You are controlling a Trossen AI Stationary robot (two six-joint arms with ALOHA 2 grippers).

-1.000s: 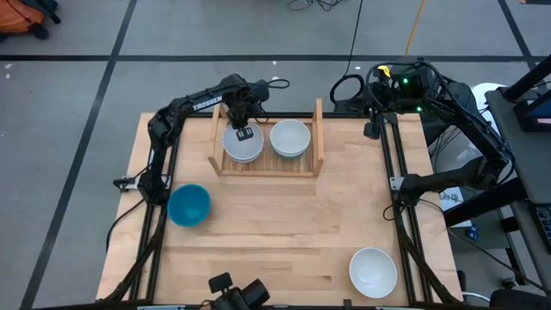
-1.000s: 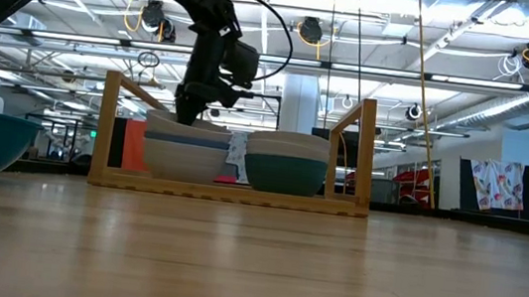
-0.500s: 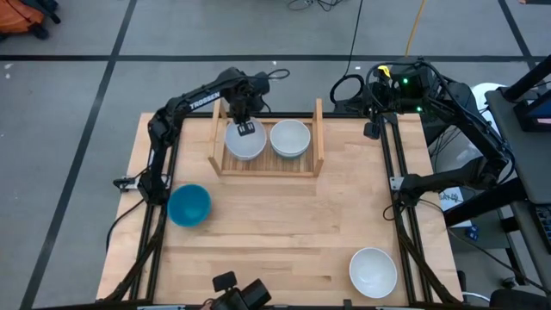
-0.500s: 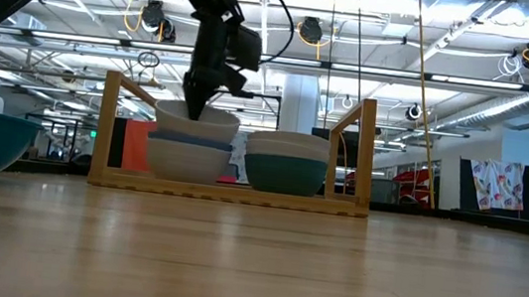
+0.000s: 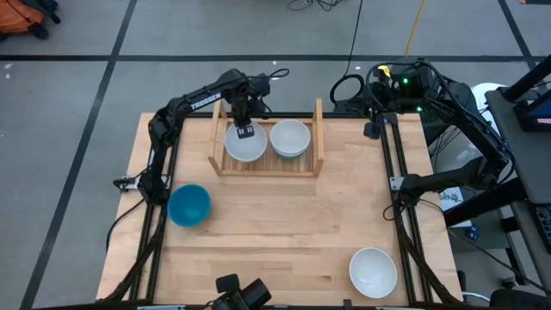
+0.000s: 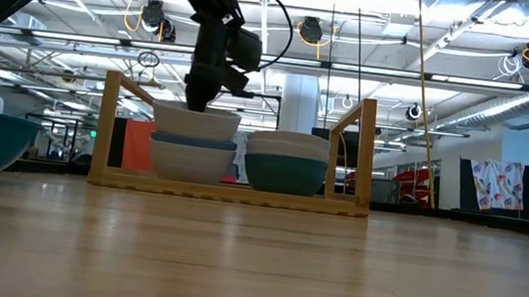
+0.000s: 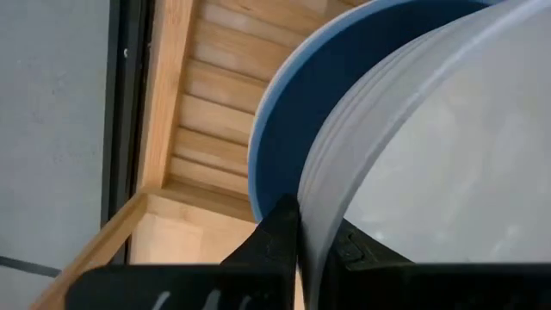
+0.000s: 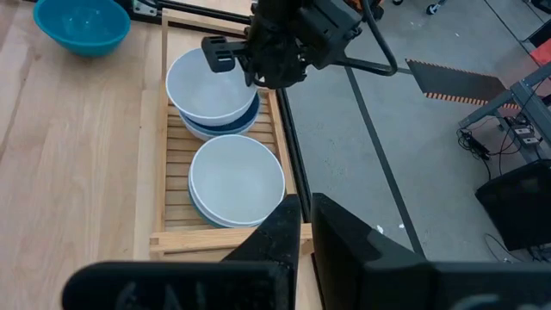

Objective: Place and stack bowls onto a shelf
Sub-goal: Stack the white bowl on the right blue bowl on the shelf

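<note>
Shelf [image 5: 318, 129] sits at the counter's far side; the left end effector [image 5: 244, 131] pinches the white bowl [image 5: 245, 144] by its far rim, directly over the left stack. The right end effector [image 8: 303, 226], fingers nearly together, waits beyond the shelf's right side.

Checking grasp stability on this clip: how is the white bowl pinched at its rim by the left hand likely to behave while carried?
The white bowl looks rigid, holding its round shape in the left hand. Held only by the rim, over the blue bowl in the shelf, it may tilt or swing. Its smooth, glossy wall probably makes it slippery.
</note>
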